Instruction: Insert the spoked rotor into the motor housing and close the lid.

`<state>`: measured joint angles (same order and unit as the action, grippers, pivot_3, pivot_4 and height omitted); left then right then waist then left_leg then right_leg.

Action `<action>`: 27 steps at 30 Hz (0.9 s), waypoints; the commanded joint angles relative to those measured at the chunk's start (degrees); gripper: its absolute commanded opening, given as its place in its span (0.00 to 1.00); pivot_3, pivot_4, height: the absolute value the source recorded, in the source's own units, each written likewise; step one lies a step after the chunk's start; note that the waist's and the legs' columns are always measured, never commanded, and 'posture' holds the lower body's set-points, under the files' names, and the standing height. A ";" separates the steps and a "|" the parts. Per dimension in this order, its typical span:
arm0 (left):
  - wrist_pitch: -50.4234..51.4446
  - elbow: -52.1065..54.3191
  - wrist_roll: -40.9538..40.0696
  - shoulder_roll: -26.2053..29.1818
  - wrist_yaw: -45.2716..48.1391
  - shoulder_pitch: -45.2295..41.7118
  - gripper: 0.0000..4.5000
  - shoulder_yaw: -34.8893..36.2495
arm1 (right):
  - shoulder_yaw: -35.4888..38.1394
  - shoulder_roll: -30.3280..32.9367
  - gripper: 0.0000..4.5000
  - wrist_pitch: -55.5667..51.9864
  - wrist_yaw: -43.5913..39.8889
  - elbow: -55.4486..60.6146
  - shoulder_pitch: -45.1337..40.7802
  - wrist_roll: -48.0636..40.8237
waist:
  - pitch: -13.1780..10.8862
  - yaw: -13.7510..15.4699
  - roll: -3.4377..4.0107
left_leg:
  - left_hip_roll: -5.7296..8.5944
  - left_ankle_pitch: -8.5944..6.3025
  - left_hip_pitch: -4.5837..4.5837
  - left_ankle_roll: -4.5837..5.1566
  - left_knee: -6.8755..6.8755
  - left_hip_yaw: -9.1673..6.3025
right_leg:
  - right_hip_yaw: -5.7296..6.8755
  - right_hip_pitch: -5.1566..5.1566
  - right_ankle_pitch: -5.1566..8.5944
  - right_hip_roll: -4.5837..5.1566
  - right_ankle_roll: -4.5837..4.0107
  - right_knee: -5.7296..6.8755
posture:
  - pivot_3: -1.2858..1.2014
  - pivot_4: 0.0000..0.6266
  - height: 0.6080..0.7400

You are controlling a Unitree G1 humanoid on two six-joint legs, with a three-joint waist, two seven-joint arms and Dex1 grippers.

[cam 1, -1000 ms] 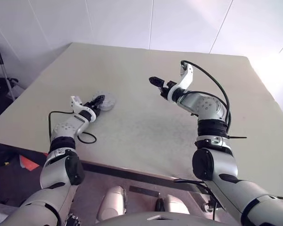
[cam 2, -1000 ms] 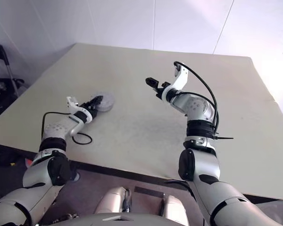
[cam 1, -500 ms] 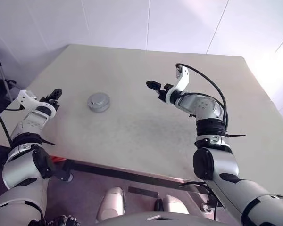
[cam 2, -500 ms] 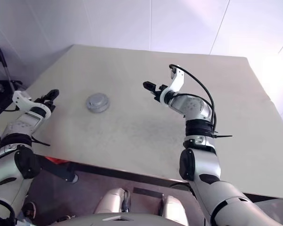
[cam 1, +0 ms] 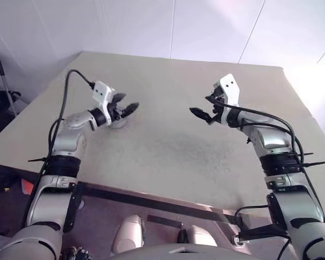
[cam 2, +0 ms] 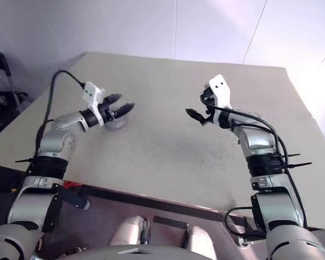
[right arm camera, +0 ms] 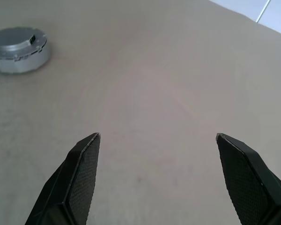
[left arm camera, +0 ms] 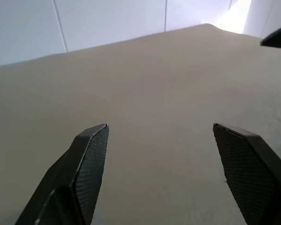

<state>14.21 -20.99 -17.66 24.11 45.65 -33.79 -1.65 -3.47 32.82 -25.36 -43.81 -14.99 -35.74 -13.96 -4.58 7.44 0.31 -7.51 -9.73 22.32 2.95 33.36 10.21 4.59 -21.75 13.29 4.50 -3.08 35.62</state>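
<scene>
Lid [right arm camera: 19, 49] flat on motor housing, face up.

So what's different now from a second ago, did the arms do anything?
The left end effector let go of the lidded motor housing, swung out toward the table's left edge, and now hangs open above it again. The right end effector, open throughout, drew toward the robot's right. The housing itself stayed put on the table, lid on.
</scene>
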 commanded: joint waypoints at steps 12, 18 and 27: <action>1.31 2.92 -0.16 -2.74 3.20 1.59 0.83 -1.27 | 1.40 1.00 0.99 0.97 -3.74 3.92 3.06 0.72 | 0.00 -0.30 0.10 | -0.34 -0.27 -0.03 0.42 0.91 -0.01 | 0.11 0.42 -0.23 -0.18 -0.35 0.07 | 0.52 0.00 1.00; 2.44 4.85 -0.53 -3.47 1.04 1.88 0.83 -0.06 | 1.81 -0.29 0.99 0.83 -2.17 3.92 3.18 0.70 | 0.00 -0.28 0.10 | -0.34 -0.28 -0.37 0.43 0.90 -0.01 | 0.10 0.71 -0.22 -0.18 -0.34 0.06 | 0.52 0.00 1.00; 4.13 7.49 -0.58 -4.77 -1.18 1.81 0.83 0.15 | 2.87 -1.77 0.99 0.17 -1.22 3.54 2.74 0.03 | 0.01 -0.29 0.10 | -0.34 -0.31 -0.32 0.48 0.89 -0.01 | 0.10 0.68 -0.22 -0.18 -0.34 0.03 | 0.52 0.00 1.00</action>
<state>18.26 -16.41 -17.66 19.36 44.72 -30.72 -2.63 -2.35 30.84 -25.52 -45.39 -13.04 -32.04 -13.54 -4.57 7.15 0.41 -7.85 -10.04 22.00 3.42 34.25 10.20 4.69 -21.07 13.06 4.32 -3.43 35.66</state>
